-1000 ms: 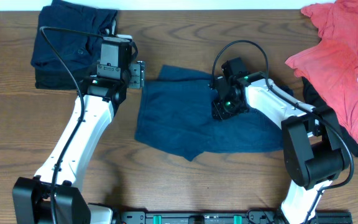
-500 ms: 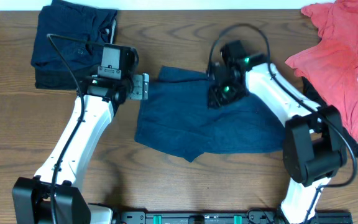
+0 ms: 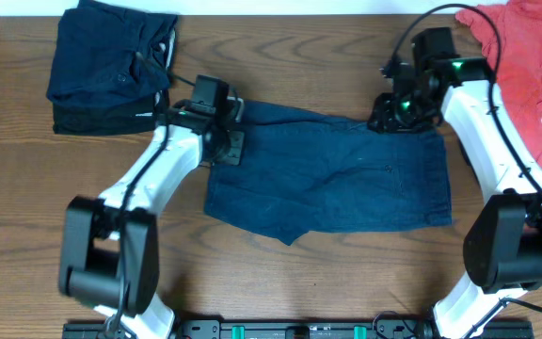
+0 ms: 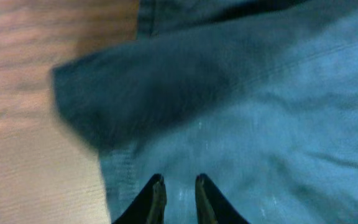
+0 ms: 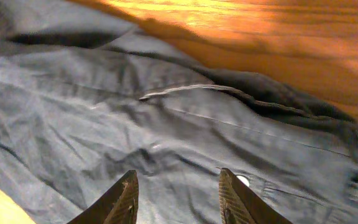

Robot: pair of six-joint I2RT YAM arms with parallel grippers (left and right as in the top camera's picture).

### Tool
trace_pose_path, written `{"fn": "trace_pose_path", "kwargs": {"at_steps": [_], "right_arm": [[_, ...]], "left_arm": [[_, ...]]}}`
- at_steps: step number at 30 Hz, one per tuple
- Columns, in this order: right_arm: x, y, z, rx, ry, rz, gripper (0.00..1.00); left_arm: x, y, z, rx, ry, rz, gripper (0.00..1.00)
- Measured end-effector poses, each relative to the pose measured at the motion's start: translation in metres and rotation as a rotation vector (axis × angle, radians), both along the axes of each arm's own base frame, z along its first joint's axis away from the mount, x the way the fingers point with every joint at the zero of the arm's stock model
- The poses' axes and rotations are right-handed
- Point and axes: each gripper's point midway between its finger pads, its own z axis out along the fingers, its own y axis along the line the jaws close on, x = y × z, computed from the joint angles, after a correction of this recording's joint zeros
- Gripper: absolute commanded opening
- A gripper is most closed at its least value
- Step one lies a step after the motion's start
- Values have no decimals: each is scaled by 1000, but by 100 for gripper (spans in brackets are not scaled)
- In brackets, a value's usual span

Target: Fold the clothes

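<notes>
- Clothes (image 3: 346, 202) lie in three places on the table (image 3: 290, 282): blue shorts (image 3: 327, 179) spread flat in the middle, a folded navy stack (image 3: 106, 71) at the far left corner, and a coral-red T-shirt (image 3: 520, 80) crumpled at the far right.
- Left gripper (image 4: 178, 194): its two dark fingers (image 4: 156, 200) stand only a narrow gap apart, tips pointing down at the denim near the shorts' left edge, where the cloth meets bare wood. Nothing shows between them. The wrist view is blurred, so I cannot tell whether the tips touch the cloth.
- Right gripper (image 5: 179, 193): its fingers (image 5: 124, 200) are parted about halfway and grip nothing. It hangs over the shorts' far right corner, above rumpled denim with a raised seam. A small pale button (image 5: 242, 180) sits just beside the outer edge of one finger.
- Seen from overhead, the two grippers are at opposite ends of the shorts' far edge.
- Writing: the T-shirt carries a white-and-dark print near the right border of the overhead view, too small to read. No label or brand shows on the shorts or the stack.
</notes>
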Motion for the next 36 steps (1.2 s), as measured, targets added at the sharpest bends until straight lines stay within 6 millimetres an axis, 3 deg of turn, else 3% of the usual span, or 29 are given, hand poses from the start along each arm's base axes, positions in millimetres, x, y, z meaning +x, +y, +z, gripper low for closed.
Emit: {"fn": "trace_pose_path", "kwargs": {"at_steps": [7,13,17,20,23,25,27,29,31,33,36], "right_arm": [[-2,-3,-1,2,15,-20,39],[-3,-3,-1,2,22,-23,39],[-5,-3,-1,1,28,-23,36],[-7,-4,-2,1,41,-31,36],[-9,-9,-2,4,56,-53,38],[-9,-20,-2,5,62,-83,40],[-10,-35,2,5,66,-125,43],[-14,-51,9,2,67,-170,49],[-21,-69,19,-14,64,-214,54],[-30,-82,27,-27,72,-249,57],[-42,-97,32,-35,97,-288,58]], "left_arm": [[54,5,-23,68,-170,58,19],[107,4,0,59,-413,114,20],[122,2,10,44,-490,128,20],[110,6,-2,71,-421,123,20],[77,16,-22,130,-260,108,20],[51,24,-24,168,-157,100,21],[30,31,-12,191,-100,96,26],[14,36,14,195,-85,99,30],[3,39,44,188,-103,110,33],[-3,41,63,180,-117,113,34],[-9,41,63,178,-91,108,35]]}}
